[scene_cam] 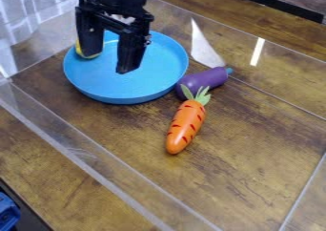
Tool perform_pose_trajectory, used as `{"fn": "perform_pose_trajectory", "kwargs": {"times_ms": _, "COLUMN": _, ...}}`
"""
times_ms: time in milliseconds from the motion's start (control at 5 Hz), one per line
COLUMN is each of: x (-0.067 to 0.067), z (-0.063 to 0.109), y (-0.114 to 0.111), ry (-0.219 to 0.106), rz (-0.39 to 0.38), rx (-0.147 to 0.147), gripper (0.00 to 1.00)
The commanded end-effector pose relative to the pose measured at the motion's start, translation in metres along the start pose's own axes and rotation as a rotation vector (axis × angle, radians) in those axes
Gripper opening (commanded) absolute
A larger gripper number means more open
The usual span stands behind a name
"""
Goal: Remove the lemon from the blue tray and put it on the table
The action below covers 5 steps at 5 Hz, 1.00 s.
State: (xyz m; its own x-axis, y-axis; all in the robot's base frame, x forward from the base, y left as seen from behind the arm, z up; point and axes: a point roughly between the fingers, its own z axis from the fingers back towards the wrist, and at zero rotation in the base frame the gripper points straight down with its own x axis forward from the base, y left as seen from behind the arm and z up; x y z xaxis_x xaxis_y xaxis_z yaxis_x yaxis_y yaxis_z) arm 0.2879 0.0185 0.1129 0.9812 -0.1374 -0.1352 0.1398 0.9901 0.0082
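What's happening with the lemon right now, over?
Gripper open over blue tray; lemon at the tray's far-left edge, partly hidden behind the gripper; purple vegetable beside tray, away from lemon.

lemon [84, 53]: yellow, partly hidden | blue tray [125, 85]: round, flat on table [242, 178]
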Motion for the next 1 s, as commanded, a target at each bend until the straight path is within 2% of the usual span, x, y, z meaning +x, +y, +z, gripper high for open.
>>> {"fn": "perform_pose_trajectory", "kwargs": {"times_ms": 0, "x": -0.003, "z": 0.019, "y": 0.002, "ry": -0.067, "rz": 0.013, "rx": 0.008, "gripper": 1.0}}
{"fn": "perform_pose_trajectory", "kwargs": {"times_ms": 200, "x": -0.01, "z": 0.021, "y": -0.003, "ry": -0.07, "rz": 0.002, "rx": 0.008, "gripper": 1.0}}
{"fn": "perform_pose_trajectory", "kwargs": {"times_ms": 800, "x": 0.004, "z": -0.005, "y": 0.022, "ry": -0.083, "rz": 0.24, "rx": -0.027, "gripper": 1.0}}
